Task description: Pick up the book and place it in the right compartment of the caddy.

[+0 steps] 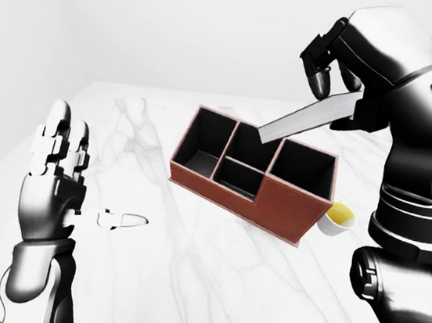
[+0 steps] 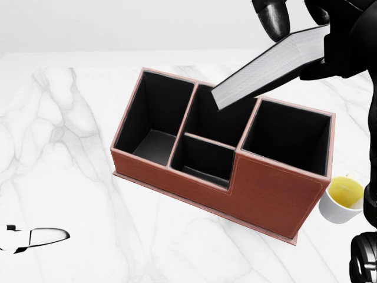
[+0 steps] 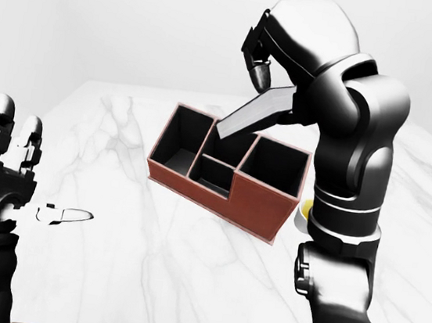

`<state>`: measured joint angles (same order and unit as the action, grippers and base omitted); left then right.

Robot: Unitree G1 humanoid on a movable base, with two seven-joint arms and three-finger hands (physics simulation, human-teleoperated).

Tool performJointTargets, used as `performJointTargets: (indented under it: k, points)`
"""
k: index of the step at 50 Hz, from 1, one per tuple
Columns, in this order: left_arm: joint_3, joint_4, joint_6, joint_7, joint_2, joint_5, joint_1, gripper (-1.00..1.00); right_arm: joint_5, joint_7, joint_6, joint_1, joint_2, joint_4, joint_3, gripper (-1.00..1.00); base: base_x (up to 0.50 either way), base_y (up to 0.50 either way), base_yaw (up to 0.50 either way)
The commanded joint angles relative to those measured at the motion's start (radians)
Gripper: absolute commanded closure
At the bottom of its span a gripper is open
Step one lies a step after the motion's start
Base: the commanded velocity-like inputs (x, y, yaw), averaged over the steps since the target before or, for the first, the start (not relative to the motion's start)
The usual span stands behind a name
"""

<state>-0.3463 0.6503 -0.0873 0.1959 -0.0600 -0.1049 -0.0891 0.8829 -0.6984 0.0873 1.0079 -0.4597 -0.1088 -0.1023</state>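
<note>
Right robot hand [image 1: 338,76]: clamped on the book at its upper right end, a dark fingertip pressing on the top cover, high over the caddy.
Book [image 2: 268,66]: off the bench, held in the air and tilted, page edge facing the head camera, low corner dipping toward the upper middle compartment rather than the right one.
Reason for the tilt: likely to lead with one corner, so the book can slide down edge-first into a narrow opening instead of landing flat across the rims.
Caddy [image 2: 259,188]: brown outside, black inside, set at an angle on the white marble bench [image 2: 76,200]; tall left compartment, two smaller middle ones, deep right compartment nearest the cup.
Right compartment [image 2: 288,138]: open, nothing seen inside, not yet entered.
Cup [image 2: 343,198]: small, white, yellow inside, just beside the caddy's right end; close enough to get bumped in a wide swing.
Left robot hand [image 1: 57,159]: raised at the left of the left-eye view, fingers straight and apart, holding nothing, well clear of the action.
Next call, as a judgement: shift the low corner rightward over the right compartment, then lower and release.
</note>
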Motion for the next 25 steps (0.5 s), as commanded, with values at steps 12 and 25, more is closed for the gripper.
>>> performJointTargets:
  k: [12, 25]
  points:
    - [-0.001, -0.027, 0.000, -0.001, 0.000, 0.001, 0.000, -1.00, 0.086, 0.000, 0.000, 0.010, -0.004, 0.152, -0.010, 1.00, 0.00, 0.00, 0.00]
    - [0.006, -0.042, 0.000, -0.005, -0.001, 0.004, 0.003, -1.00, 0.124, 0.000, 0.000, 0.028, -0.019, 0.204, -0.006, 1.00, 0.00, 0.00, 0.00]
